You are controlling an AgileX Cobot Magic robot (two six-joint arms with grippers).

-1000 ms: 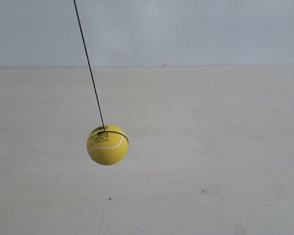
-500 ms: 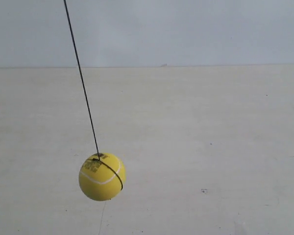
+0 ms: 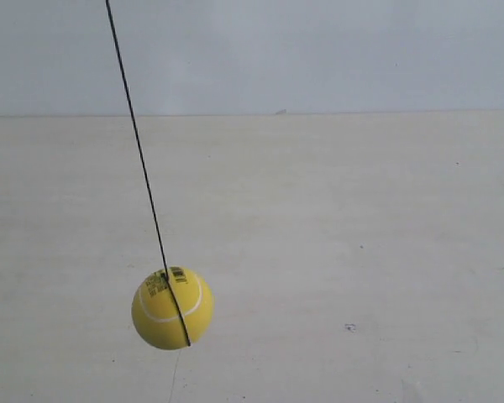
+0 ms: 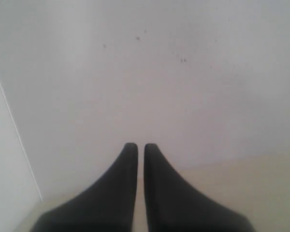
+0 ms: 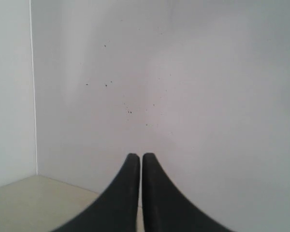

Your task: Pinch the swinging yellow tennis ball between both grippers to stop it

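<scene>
The yellow tennis ball (image 3: 172,308) hangs low at the exterior view's left on a thin dark string (image 3: 136,138) that slants up out of the frame. Its white seam and black barcode label face the camera. Neither arm appears in the exterior view. The left gripper (image 4: 137,146) is shut, its black wedge jaws almost touching with nothing between them, and it faces a pale wall. The right gripper (image 5: 137,155) is likewise shut and empty, also facing a wall. The ball does not show in either wrist view.
A pale wooden tabletop (image 3: 344,252) fills the lower exterior view, with a grey-white wall (image 3: 319,50) behind it. In the wrist views, speckled white walls (image 5: 183,87) meet a strip of beige table (image 5: 24,198) near a corner.
The ball has swung lower and slightly to the left in the exterior view, and it has turned so the string now crosses its front.
</scene>
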